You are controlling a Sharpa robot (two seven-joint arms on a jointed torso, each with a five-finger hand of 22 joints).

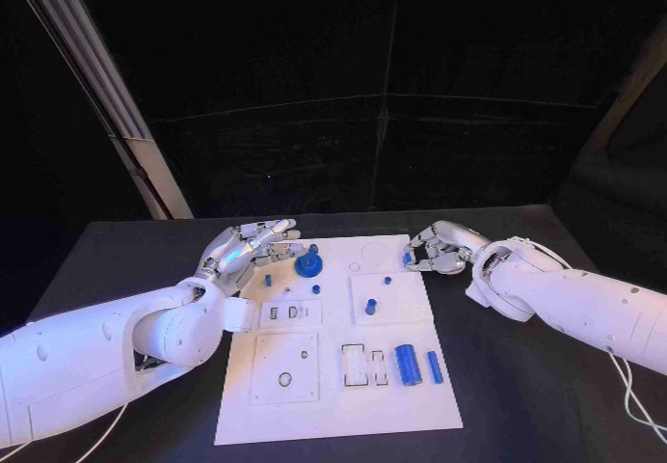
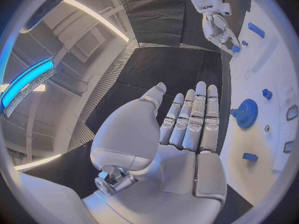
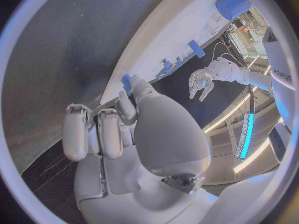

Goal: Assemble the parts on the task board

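Fingers [image 3: 132, 87] of the right hand [image 1: 435, 249] pinch a small blue peg [image 3: 126, 81] at the board's [image 1: 417, 410] far right edge; can't tell which way it points. Left hand [image 1: 254, 246] hovers by the far left edge, fingers spread, holding nothing, just beside the blue gear [image 1: 308, 265]. Nearer the robot, a blue cylinder [image 1: 408, 364] and a slimmer rod [image 1: 434, 367] lie side by side, long axes running near-to-far.

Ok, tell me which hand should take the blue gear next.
Left, most likely. The left hand is open and holds nothing, with its fingertips beside the blue gear. The right hand already pinches a small blue part at the task board edge.
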